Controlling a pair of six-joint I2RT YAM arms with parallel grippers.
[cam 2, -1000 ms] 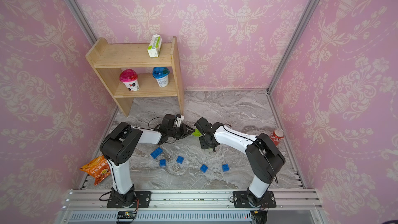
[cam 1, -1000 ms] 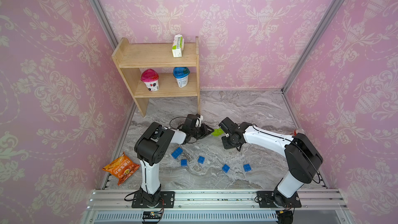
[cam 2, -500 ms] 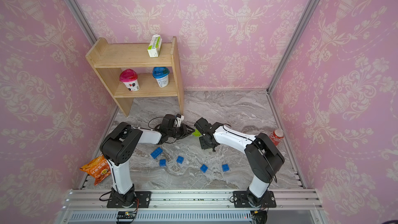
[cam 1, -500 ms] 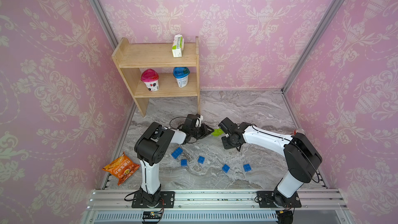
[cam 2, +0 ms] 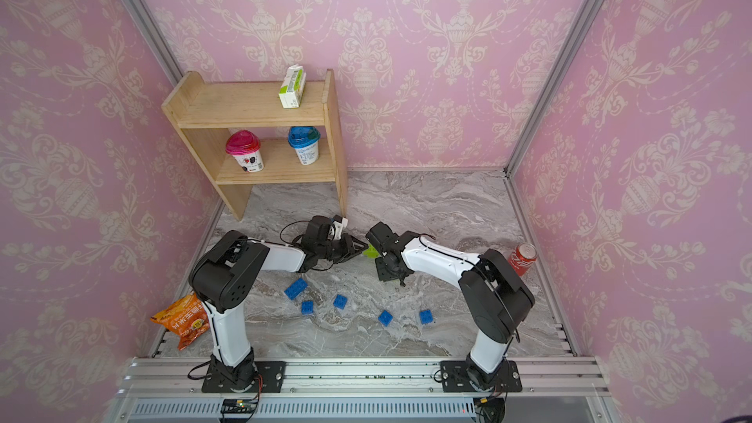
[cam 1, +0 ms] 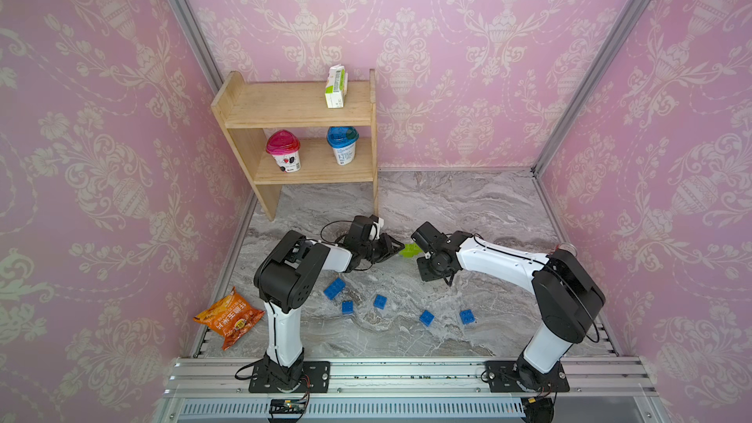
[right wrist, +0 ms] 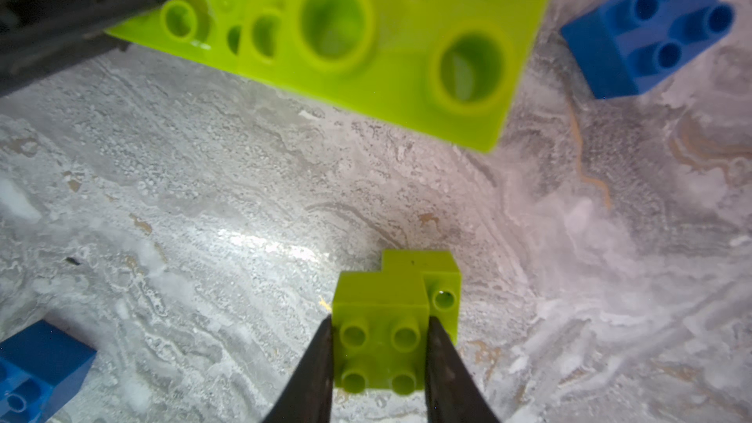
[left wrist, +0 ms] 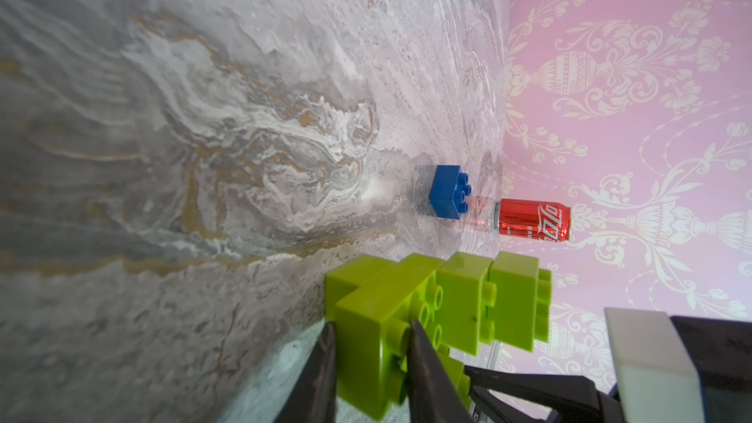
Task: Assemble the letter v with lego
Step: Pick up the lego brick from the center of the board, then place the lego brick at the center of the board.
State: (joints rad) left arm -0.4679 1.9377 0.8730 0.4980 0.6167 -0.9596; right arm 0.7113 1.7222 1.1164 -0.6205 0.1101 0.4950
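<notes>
Snack bag (cam 1: pixel 228 317) lies at the tabletop (cam 1: pixel 468 205) edge, well behind the left gripper and out by that arm's base. Wooden shelf (cam 1: pixel 301 115) stands against the back wall, its near post close by the same gripper. Left gripper (left wrist: pixel 370 329) is pinched narrow on the end brick of a lime-green stepped stack (left wrist: pixel 464 303). The stack is several bricks joined staircase-fashion and runs on past the fingertips. Can't tell whether its far end touches the tabletop. Right gripper (right wrist: pixel 379 325) points down at the tabletop, jaws closed on the two sides of a lime-green two-brick piece (right wrist: pixel 390 307). That piece is a square brick with four studs facing the wrist camera and a second brick offset beneath it. Can't tell if the piece rests on the tabletop or hangs just over it. The stepped stack sits just ahead of the right gripper, apart from the two-brick piece, with bare tabletop between them in the right wrist view. Five blue bricks (cam 1: pixel 380 301) lie loose in a scattered row on the rail side of both grippers, none touching another or either gripper. The one nearest the left arm is twice as long as the others. Soda can (cam 2: pixel 522 259) stands upright by the side wall, well beyond the right gripper and behind that arm's elbow. From the left wrist it lines up past one blue brick.
</notes>
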